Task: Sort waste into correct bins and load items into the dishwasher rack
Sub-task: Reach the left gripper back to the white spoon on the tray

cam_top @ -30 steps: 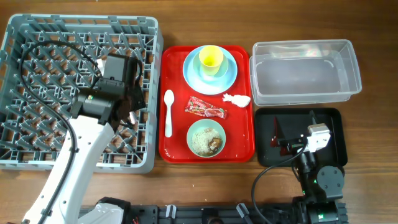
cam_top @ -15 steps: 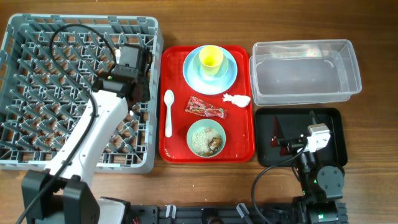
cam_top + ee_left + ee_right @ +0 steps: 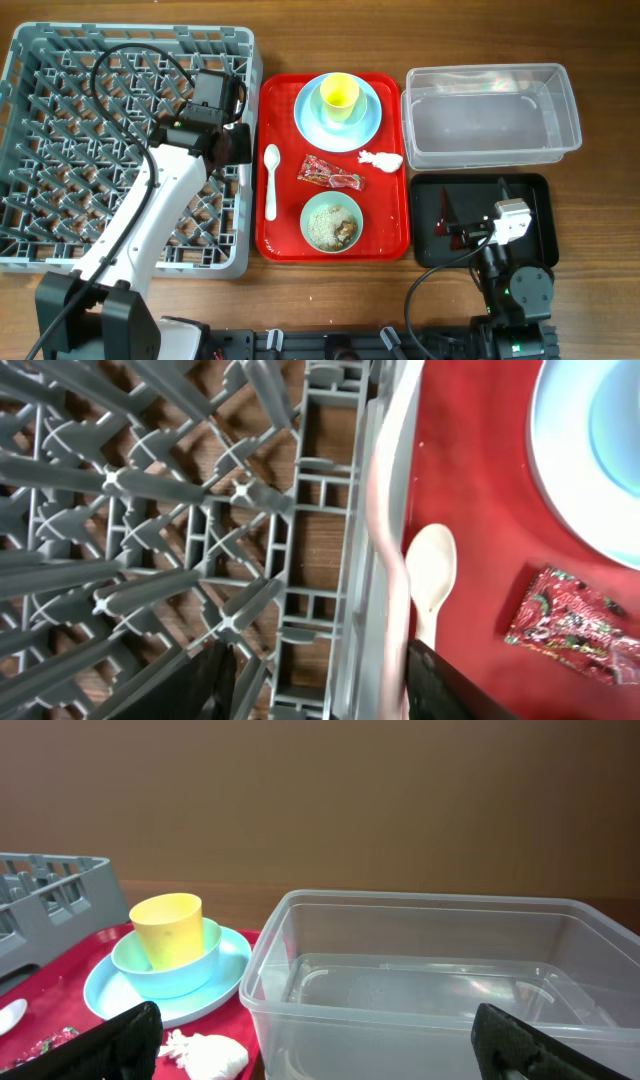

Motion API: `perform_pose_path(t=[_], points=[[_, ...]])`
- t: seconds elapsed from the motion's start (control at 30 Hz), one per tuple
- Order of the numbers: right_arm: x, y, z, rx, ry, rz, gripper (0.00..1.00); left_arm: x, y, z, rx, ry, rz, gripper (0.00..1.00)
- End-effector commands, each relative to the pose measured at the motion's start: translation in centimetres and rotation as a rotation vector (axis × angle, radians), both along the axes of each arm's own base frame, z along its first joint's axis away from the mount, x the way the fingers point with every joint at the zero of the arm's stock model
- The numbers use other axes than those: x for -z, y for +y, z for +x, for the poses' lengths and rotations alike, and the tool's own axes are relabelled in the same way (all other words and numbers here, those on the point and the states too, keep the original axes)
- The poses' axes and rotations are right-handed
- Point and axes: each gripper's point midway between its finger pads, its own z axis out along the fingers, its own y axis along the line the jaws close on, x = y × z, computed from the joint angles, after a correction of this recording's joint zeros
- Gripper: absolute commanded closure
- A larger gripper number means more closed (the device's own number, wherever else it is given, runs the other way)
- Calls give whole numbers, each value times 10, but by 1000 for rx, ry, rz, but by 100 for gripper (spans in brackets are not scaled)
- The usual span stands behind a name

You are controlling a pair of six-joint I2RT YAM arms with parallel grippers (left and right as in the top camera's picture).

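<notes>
Brown wood-grain worktop (image 3: 600, 30) lies under everything, and a plain brown wall (image 3: 320, 800) is seen behind. The left claw (image 3: 318, 685) is held open over the right wall of the grey rack (image 3: 60, 120). The right claw (image 3: 322, 1045) is spread open above the black tray (image 3: 530, 200). Between them, on the red tray (image 3: 390, 220), the spoon (image 3: 270, 180), wrapper (image 3: 331, 175), tissue (image 3: 383, 159), green bowl (image 3: 331, 222) and yellow cup (image 3: 339, 93) are laid. The clear tub (image 3: 490, 70) is set far right.

grey rack (image 3: 60, 120), red serving tray (image 3: 385, 200), yellow cup (image 3: 339, 93), light blue plate (image 3: 310, 118), black bin (image 3: 530, 212).
</notes>
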Motion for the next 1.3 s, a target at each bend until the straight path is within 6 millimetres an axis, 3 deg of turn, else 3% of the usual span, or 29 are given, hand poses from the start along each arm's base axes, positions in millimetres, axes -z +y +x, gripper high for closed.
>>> perform_pose_path(t=[0.0, 0.03, 0.1, 0.17, 0.3, 0.37, 0.47, 0.53, 0.7, 0.8, 0.87, 1.03, 1.27], points=[[-1, 0, 0, 0, -7, -6, 0, -19, -6, 5, 13, -45, -11, 49], [-1, 0, 0, 0, -7, -6, 0, -24, 2, 7, -6, -66, 26, 53], [-1, 0, 0, 0, -7, -6, 0, -30, 24, 12, -63, -101, 135, 81], [-1, 0, 0, 0, -7, -6, 0, -30, 26, 13, -69, -107, 151, 96], [-1, 0, 0, 0, -7, -6, 0, -21, -39, 1, 98, -32, -145, 95], [-1, 0, 0, 0, -7, -6, 0, -22, -62, -6, 77, -4, -249, 93], [-1, 0, 0, 0, -7, -6, 0, -20, -86, -15, 97, 12, -271, 89], [-1, 0, 0, 0, -7, -6, 0, -17, -105, -22, 127, 5, -247, 77], [-1, 0, 0, 0, -7, -6, 0, 5, -109, -23, 145, 15, -112, 82], [-1, 0, 0, 0, -7, -6, 0, 31, -109, -22, 167, 68, -51, 73], [-1, 0, 0, 0, -7, -6, 0, 56, -94, -17, 134, 100, 63, 69], [-1, 0, 0, 0, -7, -6, 0, 94, -90, -21, 136, 188, 115, 65], [-1, 0, 0, 0, -7, -6, 0, 129, -91, -22, 137, 247, 138, 66]])
